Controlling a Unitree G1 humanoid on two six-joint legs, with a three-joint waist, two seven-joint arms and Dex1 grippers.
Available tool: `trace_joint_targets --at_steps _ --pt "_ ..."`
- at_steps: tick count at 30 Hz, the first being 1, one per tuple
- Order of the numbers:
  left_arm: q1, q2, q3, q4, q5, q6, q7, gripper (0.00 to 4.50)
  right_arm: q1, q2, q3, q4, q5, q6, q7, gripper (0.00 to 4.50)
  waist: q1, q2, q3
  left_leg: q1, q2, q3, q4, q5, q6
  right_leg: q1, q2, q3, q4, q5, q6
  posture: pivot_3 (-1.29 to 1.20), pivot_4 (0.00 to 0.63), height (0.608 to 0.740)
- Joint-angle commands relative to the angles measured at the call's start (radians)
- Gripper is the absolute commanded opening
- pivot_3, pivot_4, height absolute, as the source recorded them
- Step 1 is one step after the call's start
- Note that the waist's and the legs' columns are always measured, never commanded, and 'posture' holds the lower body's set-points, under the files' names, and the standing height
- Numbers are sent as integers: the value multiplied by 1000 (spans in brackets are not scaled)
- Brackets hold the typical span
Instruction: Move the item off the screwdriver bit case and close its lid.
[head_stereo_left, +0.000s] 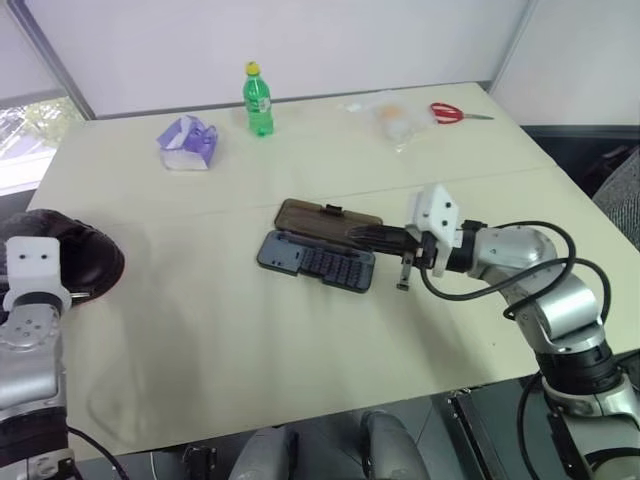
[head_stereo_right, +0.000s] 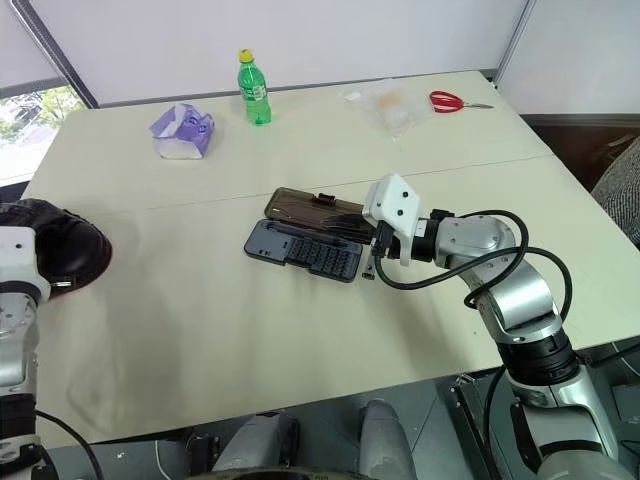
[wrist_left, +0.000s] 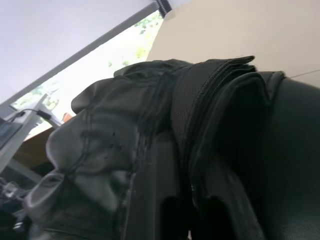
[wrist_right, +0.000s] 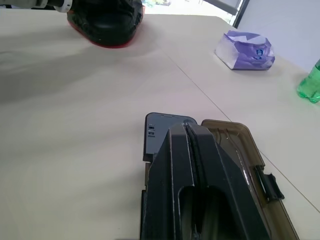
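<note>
Over at nine o'clock, the black mitt (head_stereo_left: 85, 255) sits at the table's (head_stereo_left: 200, 330) left edge, well apart from the case, with the left gripper (head_stereo_left: 62, 268) right against it; those fingers are nearly closed. From the right wrist camera the mitt's red bottom edge lies flat on the tabletop.

Moving toward the centre, the purple tissue pack (head_stereo_left: 187, 143) sits at about eleven o'clock, and the green bottle (head_stereo_left: 258, 100) stands upright at twelve, both far from the action.

Dead centre, the screwdriver bit case (head_stereo_left: 318, 260) lies open, bits exposed, with nothing on it. Its smoky-brown lid (head_stereo_left: 325, 218) lies flat on the far side, latch tab showing.

At three o'clock, the right gripper (head_stereo_left: 385, 238) has its fingers pressed together, reaching over the case's right end.

Far right, around one o'clock, lie a clear plastic bag (head_stereo_left: 392, 118) and red-handled scissors (head_stereo_left: 452, 113).
</note>
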Motion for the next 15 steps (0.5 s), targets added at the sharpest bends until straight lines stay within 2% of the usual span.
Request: trace_joint_targets --at_steps 1,5,6,15 --pt "-2 -5 -31 -16 -12 -9 -38 2085 1 6 -18 -35 0 -24 -8 0 3 0 0 0 0 0 0 0 0 0 0 0 0 0 0 0 150 740" --pt "-11 -6 -33 -22 2 -33 -30 4141 5 8 -20 -39 -1 -26 -15 0 21 0 0 1 0 0 0 0 0 1 0 0 0 0 0 0 150 740" --pt "-14 -6 -35 -25 4 -41 -28 4468 5 9 -20 -39 -2 -27 -16 0 23 1 0 1 0 0 0 0 0 1 0 0 0 0 0 0 150 740" --pt "-21 -37 -63 -66 -50 -84 -105 4468 1 14 -18 -35 -8 -28 -19 0 19 0 -1 1 -1 -1 1 0 0 2 0 -1 0 0 0 0 150 740"
